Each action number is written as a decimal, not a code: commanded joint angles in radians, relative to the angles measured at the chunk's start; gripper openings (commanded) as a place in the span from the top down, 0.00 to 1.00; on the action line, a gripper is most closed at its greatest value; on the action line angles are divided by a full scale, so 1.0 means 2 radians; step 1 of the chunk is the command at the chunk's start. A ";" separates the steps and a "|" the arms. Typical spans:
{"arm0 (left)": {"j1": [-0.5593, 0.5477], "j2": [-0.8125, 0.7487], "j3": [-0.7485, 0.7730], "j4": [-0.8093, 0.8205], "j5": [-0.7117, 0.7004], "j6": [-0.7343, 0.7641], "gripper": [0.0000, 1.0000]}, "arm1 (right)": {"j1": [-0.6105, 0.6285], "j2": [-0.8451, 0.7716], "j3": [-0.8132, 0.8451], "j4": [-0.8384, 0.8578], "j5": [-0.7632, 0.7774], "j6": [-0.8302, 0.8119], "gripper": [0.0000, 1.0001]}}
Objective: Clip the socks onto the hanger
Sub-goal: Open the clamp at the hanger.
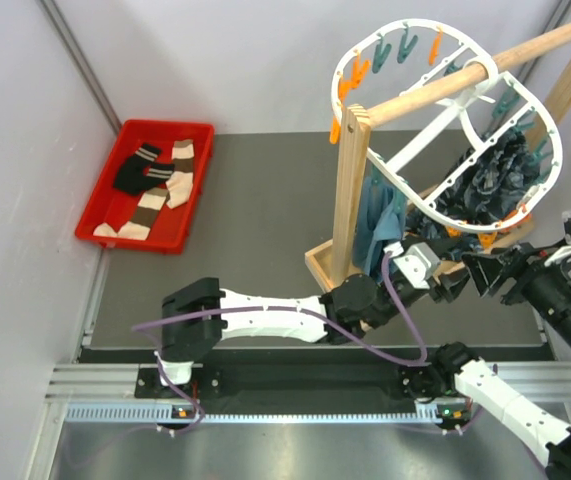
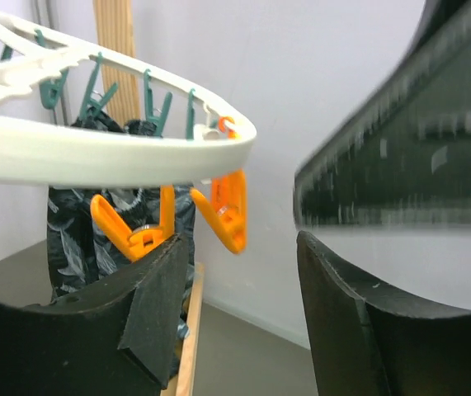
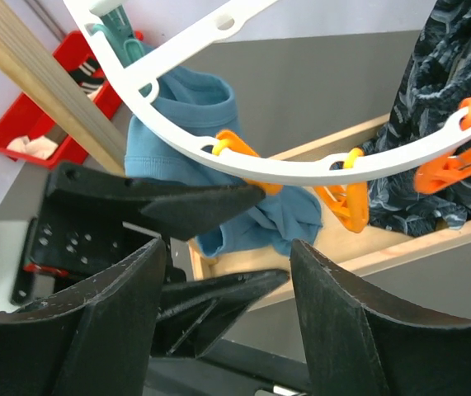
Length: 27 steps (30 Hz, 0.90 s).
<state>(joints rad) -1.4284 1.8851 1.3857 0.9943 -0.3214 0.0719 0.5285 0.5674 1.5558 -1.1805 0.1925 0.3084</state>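
Left end effector (image 2: 242, 247), right end effector (image 3: 227, 247) face-to-face under hanger (image 2: 120, 153) rim, both wide, empty.

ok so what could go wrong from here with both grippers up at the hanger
The left gripper and right gripper sit close together at the hanger rim, so they could collide.
The hanger hangs tilted, so pushing an orange peg may swing it.
Both grippers are empty. The socks lie in the tray.
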 commanded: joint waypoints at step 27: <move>0.007 0.015 0.022 0.028 -0.029 0.008 0.55 | 0.006 0.030 -0.067 0.086 0.056 0.022 0.45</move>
<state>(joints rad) -1.4181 1.9446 1.4399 0.9859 -0.3992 0.0994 0.5285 0.6231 1.4338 -1.1053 0.2867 0.3416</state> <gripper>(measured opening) 0.450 0.554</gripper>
